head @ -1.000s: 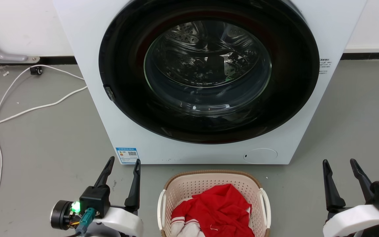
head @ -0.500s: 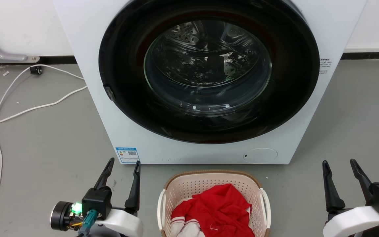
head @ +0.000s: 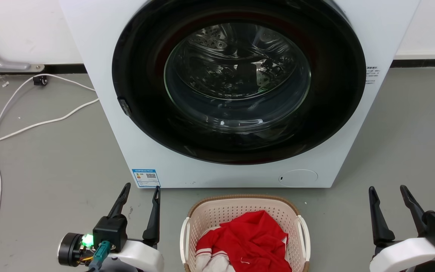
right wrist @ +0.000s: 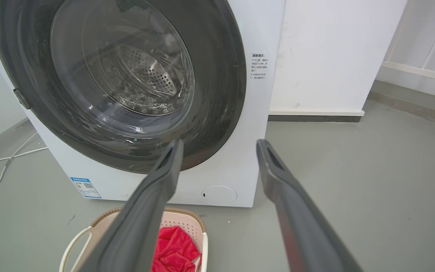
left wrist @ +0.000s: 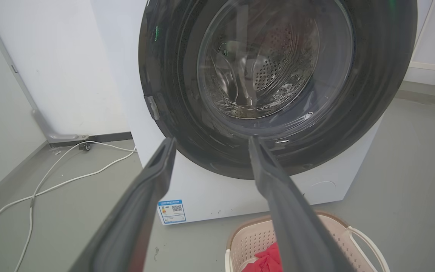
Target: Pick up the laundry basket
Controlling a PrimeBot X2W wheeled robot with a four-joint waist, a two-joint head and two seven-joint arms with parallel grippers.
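On the floor (head: 51, 158), between the two pairs of fingers (left wrist: 276, 189), the laundry basket (head: 236, 210) stands upright just in front of the washing machine (head: 100, 94), and a red garment (head: 251, 238) lies inside it. The left gripper (head: 142, 186) has its fingers spread and they hold nothing. The right gripper (head: 387, 187) is the same, spread and empty. The basket is near the left fingers and farther from the right ones, and it touches neither pair. I judge that the step in hand is the approach, because no finger has reached the basket yet. To do it well, each gripper should go down and inward to the handle on its own side: the left fingers to the left handle (head: 184, 238), the right fingers to the right handle (head: 306, 232). The fingers should close around the white loop itself, not on the perforated wall. Both should then rise at the same height and speed, so that the basket does not tip and the garment remains inside. The mouth of the basket points up, and its two handles face outward, one toward each pair of fingers. Its near end is cut off by the bottom edge of the head view, so I cannot tell with certainty which way its long axis runs.
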